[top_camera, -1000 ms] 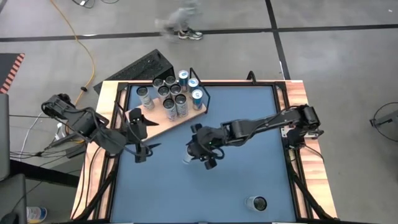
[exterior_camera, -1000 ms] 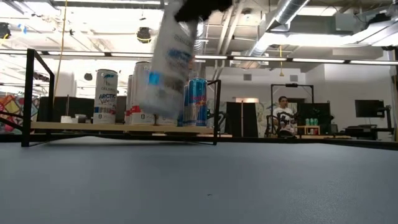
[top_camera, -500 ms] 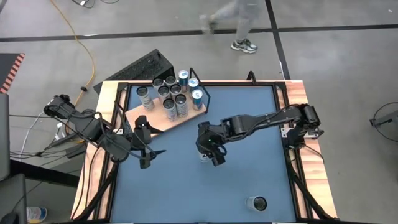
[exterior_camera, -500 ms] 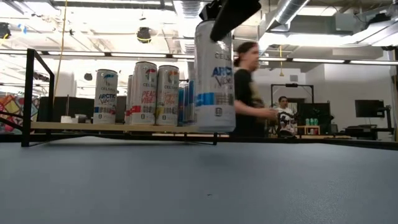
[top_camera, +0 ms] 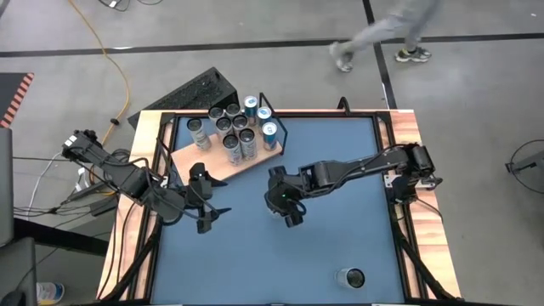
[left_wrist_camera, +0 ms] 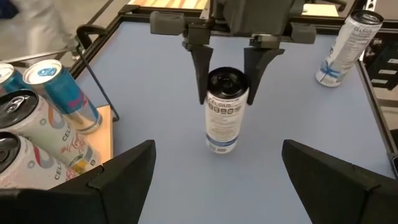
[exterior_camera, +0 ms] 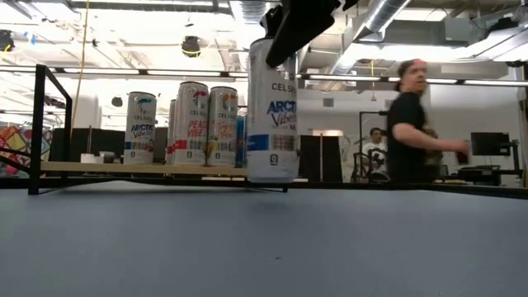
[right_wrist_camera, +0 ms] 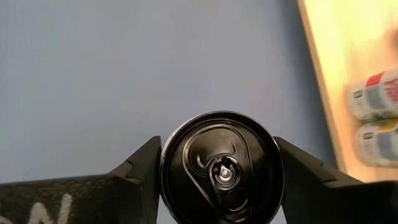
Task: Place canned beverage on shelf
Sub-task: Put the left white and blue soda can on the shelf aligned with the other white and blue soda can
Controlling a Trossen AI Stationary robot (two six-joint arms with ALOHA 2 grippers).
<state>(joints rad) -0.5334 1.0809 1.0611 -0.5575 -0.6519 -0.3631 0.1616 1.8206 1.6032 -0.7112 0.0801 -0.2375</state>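
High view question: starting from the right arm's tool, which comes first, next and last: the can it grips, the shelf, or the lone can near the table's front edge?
From the right tool:
1. Gripped can, held between its fingers, mid-table.
2. Shelf, toward the far-left corner.
3. Lone can, near the front-right edge.

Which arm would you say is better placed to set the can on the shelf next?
The right: its tool already grips the can upright above the table, near the shelf. The left tool is open, holding nothing.
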